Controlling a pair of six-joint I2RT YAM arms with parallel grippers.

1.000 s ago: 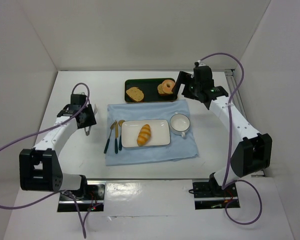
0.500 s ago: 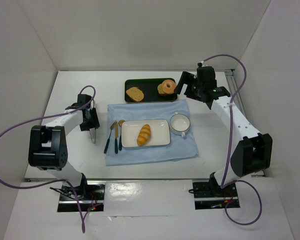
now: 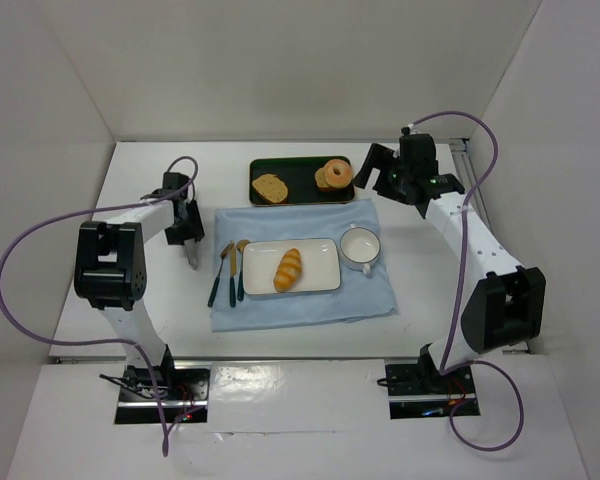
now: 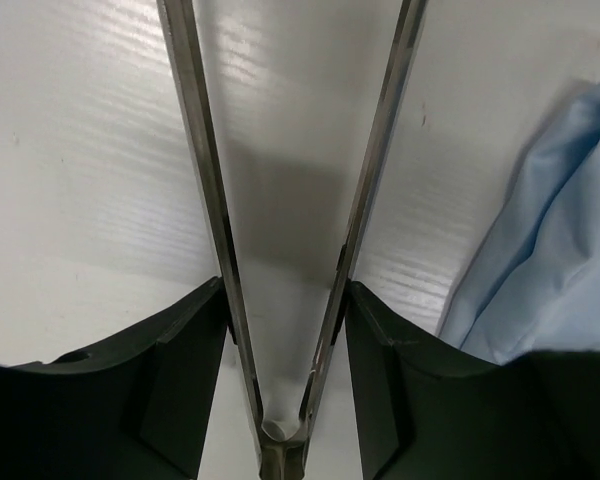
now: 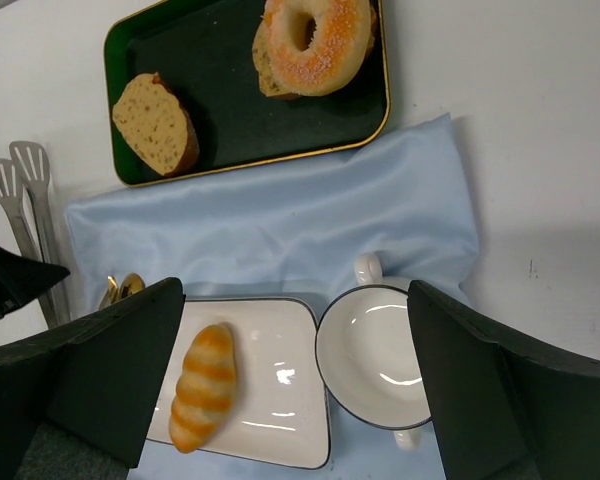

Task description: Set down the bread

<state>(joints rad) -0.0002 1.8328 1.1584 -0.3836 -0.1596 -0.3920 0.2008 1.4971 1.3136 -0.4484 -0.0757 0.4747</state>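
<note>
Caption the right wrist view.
Bread roll on a white plate, empty cup beside it, toast and donut on the green tray beyond, tongs at left.

White table [image 3: 130, 178] carries a light-blue cloth [image 3: 310, 305] spread flat at its centre, and a dark green gold-rimmed tray [image 3: 300, 180] just beyond the cloth's far edge, nearer the table's far edge.
</note>
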